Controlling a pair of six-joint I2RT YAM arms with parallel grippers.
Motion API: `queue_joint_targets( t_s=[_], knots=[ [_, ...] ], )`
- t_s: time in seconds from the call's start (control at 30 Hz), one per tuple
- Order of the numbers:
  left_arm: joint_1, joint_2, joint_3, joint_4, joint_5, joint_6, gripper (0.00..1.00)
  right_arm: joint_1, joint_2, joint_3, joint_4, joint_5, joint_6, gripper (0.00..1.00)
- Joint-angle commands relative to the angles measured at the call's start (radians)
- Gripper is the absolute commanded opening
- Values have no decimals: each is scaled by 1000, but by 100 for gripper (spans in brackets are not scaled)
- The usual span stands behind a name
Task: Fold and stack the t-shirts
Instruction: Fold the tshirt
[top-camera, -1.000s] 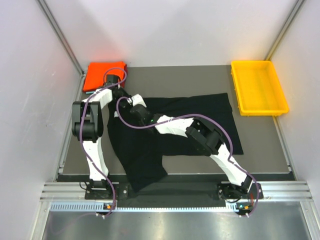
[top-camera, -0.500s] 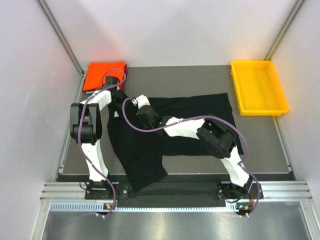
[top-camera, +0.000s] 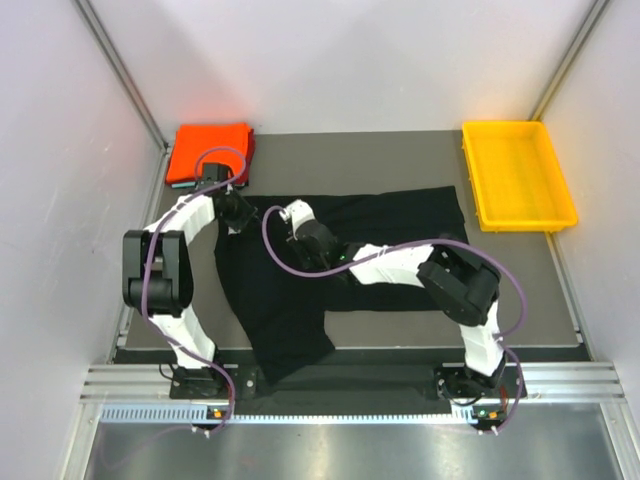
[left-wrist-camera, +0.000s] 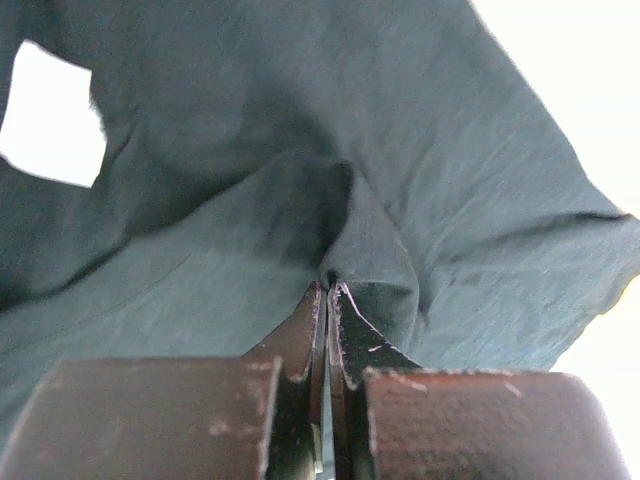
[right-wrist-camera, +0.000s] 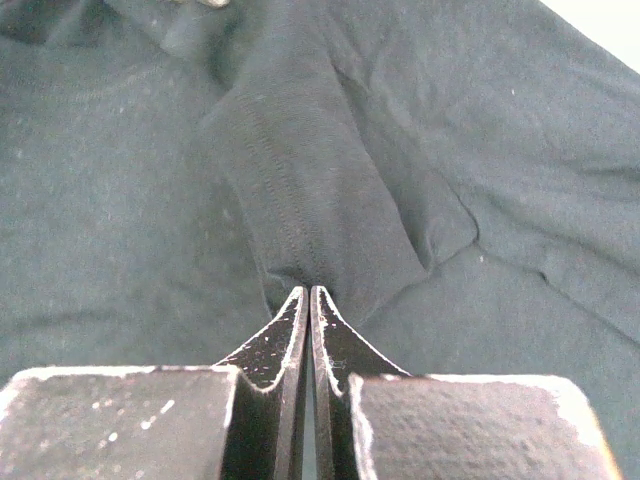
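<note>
The black shirt (top-camera: 400, 215) lies spread on the desk (top-camera: 400, 150), one end reaching the near edge. The left fingers (left-wrist-camera: 318, 305) are pinched tight on a fold of cloth near the shirt's far-left corner. The right fingers (right-wrist-camera: 297, 305), just beside them toward the shirt's middle, are clamped on a stitched ridge of the same cloth. Past the shirt's far-left corner sits a folded orange shirt (top-camera: 208, 150), perhaps with a teal one beneath, though only a sliver shows. A yellow tray (top-camera: 470, 175) lies off the shirt's far-right corner.
</note>
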Motion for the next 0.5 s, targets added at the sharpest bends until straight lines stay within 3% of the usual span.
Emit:
queue_joint_targets(
  t_s=[0.0,0.47],
  knots=[
    [-3,-90,-67,-24,-29,22,0,-7,-101,-53,90,-27,-9,0],
    [-8,-226,-223,-68,-34,25,0,-7,-179,-166,130,-99,-19,0]
  ],
)
